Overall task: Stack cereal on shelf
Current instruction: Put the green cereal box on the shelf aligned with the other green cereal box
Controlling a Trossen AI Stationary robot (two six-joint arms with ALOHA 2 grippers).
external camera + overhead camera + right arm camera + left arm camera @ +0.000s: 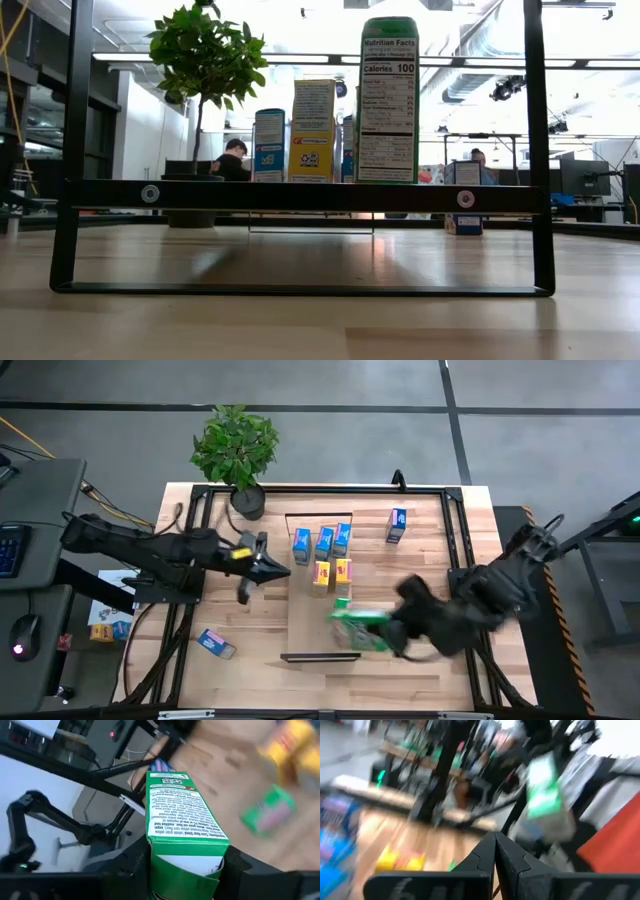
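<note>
The right gripper (pixel 385 632) is clamped on a green cereal box (pixel 362 628), carrying it over the near end of the shelf (pixel 310 635), right beside another green box (pixel 340 605) already standing there. Further along the shelf stand two yellow boxes (pixel 332 572) and three blue boxes (pixel 322 541); one more blue box (pixel 396 525) sits toward the tabletop's far right corner and another (pixel 216 644) lies near its near left corner. The left gripper (pixel 278 570), fingers pinched together and holding nothing, hovers just left of the shelf.
</note>
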